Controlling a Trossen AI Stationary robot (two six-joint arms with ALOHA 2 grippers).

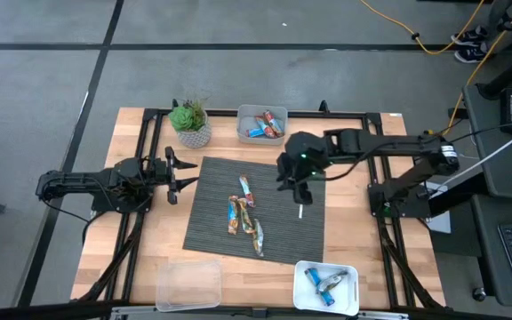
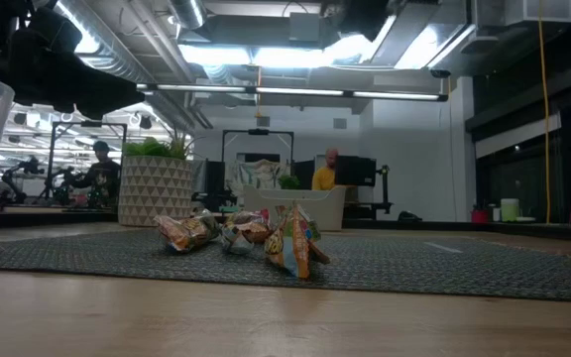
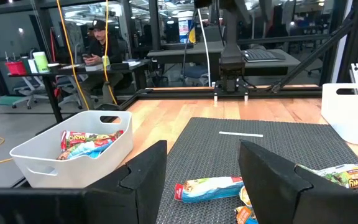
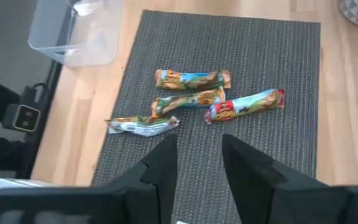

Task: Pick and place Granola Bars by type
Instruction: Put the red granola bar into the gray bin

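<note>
Right gripper is what I'm driving, and I've got it poised over the right half of the dark ribbed mat, its two dark fingers apart with nothing between them. Looking down from its wrist, four granola bars lie loose on the mat ahead of the fingers: one brownish-gold at the far edge of the group, another brownish-gold one just beside it, a blue-and-red bar angled off to one side, and a paler bar nearest the mat's edge. None of them touch the gripper. From above, the same cluster sits near the mat's middle, to the left of my gripper, and a thin white stick lies on the mat just below it.

Left gripper waits at the mat's left edge, well above the table, fingers spread and empty; its wrist camera sees a bar lying on the mat close in front.

Around the mat on the wooden table: a white bin at the far side holding blue-and-red bars, another white bin at the near right corner with blue bars in it, and a clear plastic tub at the near left. A potted plant stands beside the far bin. Beyond the table, a person sits at a desk.
</note>
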